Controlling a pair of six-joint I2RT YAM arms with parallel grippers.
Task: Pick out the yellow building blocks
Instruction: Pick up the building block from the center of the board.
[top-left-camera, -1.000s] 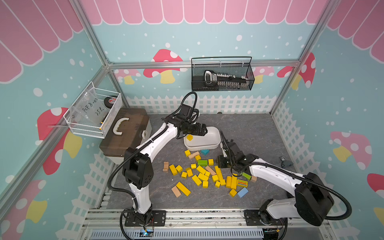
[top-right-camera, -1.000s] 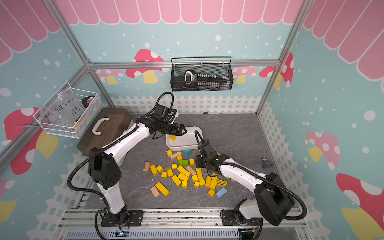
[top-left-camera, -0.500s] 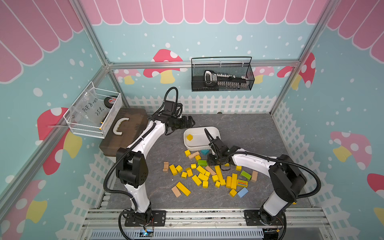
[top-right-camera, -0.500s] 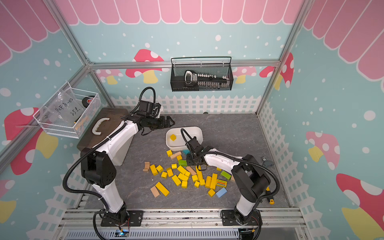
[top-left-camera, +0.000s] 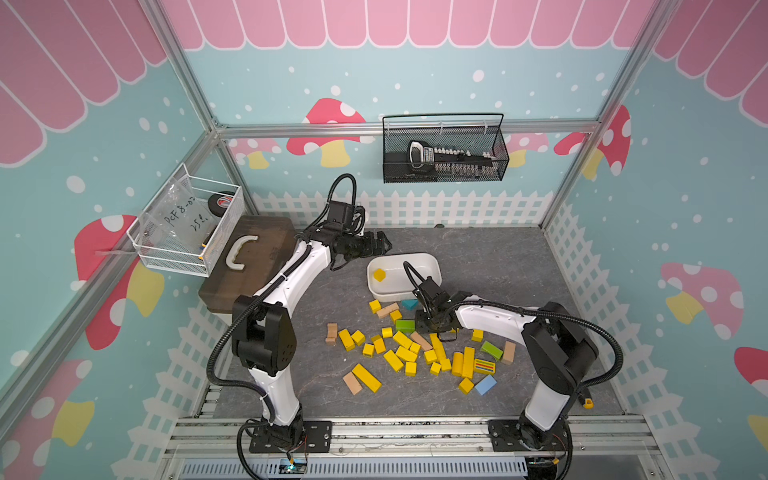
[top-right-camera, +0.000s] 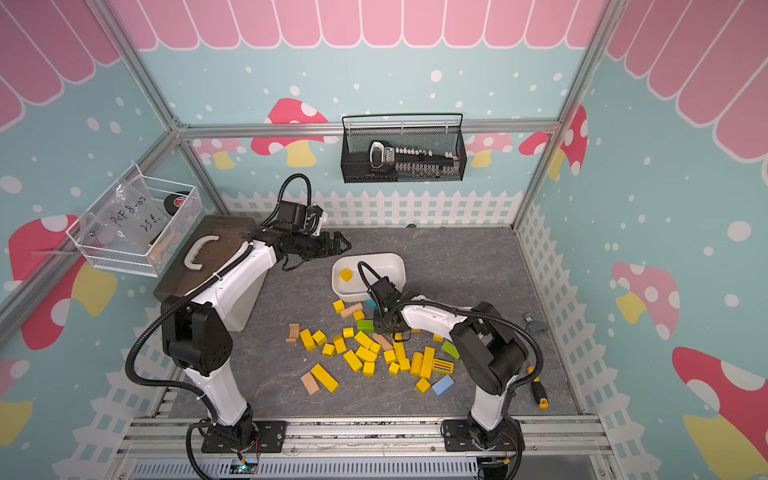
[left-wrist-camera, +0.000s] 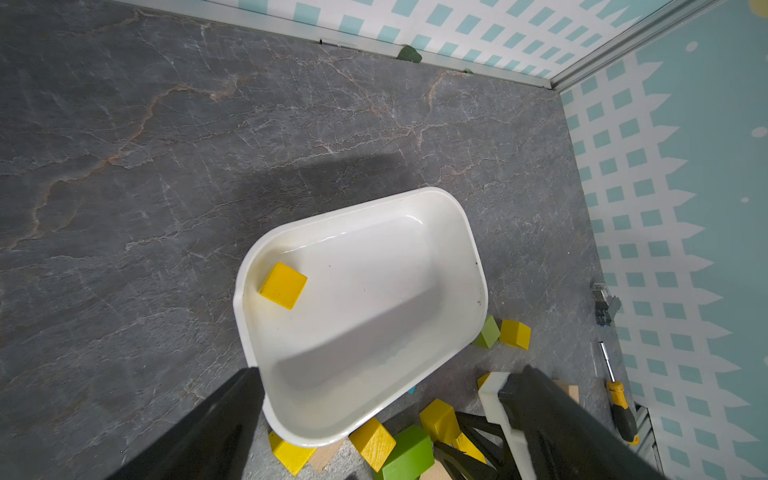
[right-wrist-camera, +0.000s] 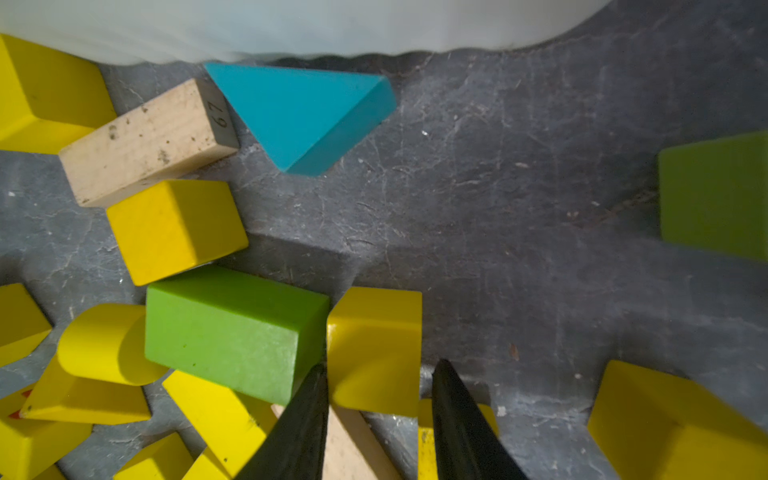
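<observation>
Block (right-wrist-camera: 374, 353) between right end effector (right-wrist-camera: 382, 365) jaws

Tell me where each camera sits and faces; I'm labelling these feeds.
Both top views: high behind the robot, facing down at the grey stone-look table; the left arm, right arm, left pincer and right pincer show.
Left wrist: above the white plastic tub, facing down; its pincer's dark fingers show.
Right wrist: low over the table; black fingertips flank a yellow wooden block.
Shared: every view shows the tub.
</observation>
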